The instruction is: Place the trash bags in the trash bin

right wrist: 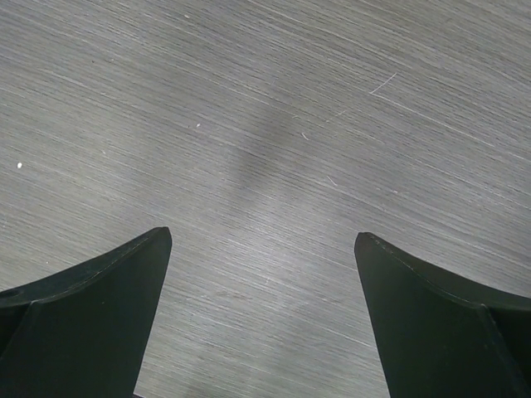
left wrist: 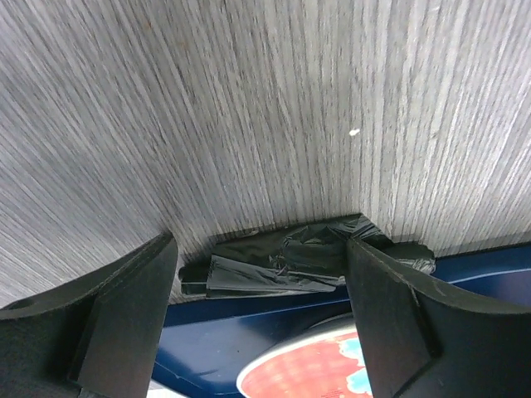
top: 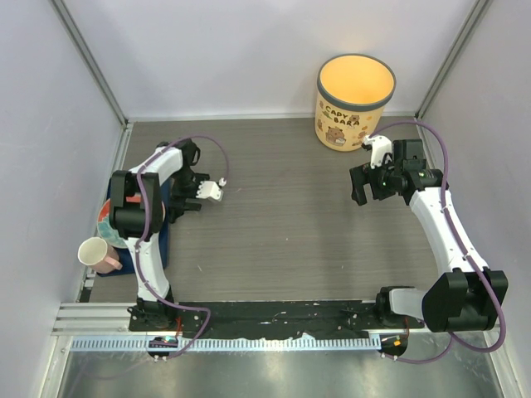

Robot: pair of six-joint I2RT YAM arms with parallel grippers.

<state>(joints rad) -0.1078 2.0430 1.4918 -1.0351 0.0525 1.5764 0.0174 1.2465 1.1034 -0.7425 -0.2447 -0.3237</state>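
L gripper (left wrist: 261, 242) wide, jaws either side of folded black bag (left wrist: 290, 259); bag flat on table (left wrist: 249, 99), just beside blue tray (left wrist: 224, 323); R gripper (right wrist: 261, 239) wide, holding nothing, over table; bin (top: 355, 101) upright at far right, well apart from bag.

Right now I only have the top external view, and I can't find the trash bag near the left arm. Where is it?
Observer: The left wrist view shows a folded black trash bag lying on the table, right beside the edge of a blue object.
Operator: Is it lined up for a grasp?
Observer: It sits ahead of the left claw, framed between the open fingers and not gripped.
Operator: And the other arm?
Observer: In the right wrist view the right claw is open, and only grey table surface shows between its fingers.
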